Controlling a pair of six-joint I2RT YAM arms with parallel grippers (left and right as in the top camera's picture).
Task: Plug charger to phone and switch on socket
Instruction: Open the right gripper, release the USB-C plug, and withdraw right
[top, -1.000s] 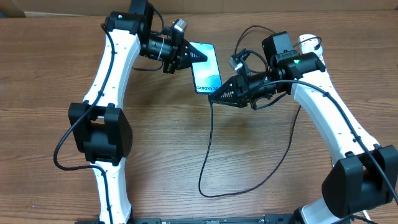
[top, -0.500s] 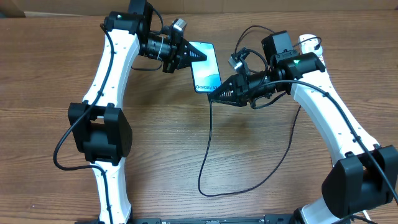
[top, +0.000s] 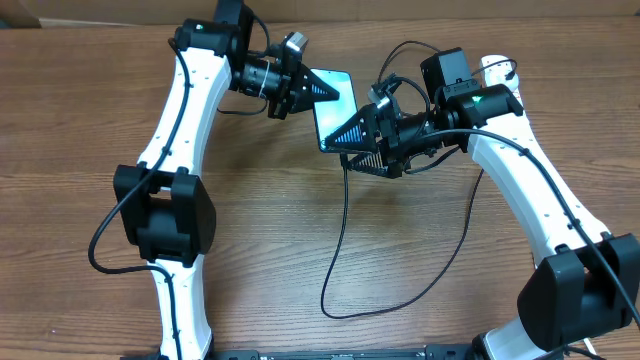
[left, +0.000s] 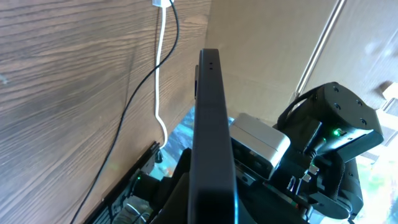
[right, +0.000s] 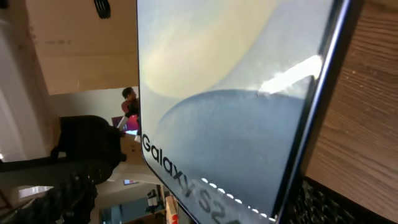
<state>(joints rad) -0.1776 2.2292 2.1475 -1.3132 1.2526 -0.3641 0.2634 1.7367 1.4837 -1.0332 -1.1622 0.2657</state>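
Our left gripper (top: 318, 90) clamps the slim blue-screened phone (left: 211, 143) raised on edge, and our right gripper (top: 345, 141) at five o'clock, wide open, has released the thin black charger cable (top: 340, 230), now plugged in.

A brown wood-grain table (top: 260, 260) spans the whole workspace. A plain tan cardboard panel (top: 560, 6) stands along its far edge. Lighting is even; shadows are soft.

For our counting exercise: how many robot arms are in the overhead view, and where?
2. The left arm rises along the table's left side, the right arm along its right; both meet at the phone.
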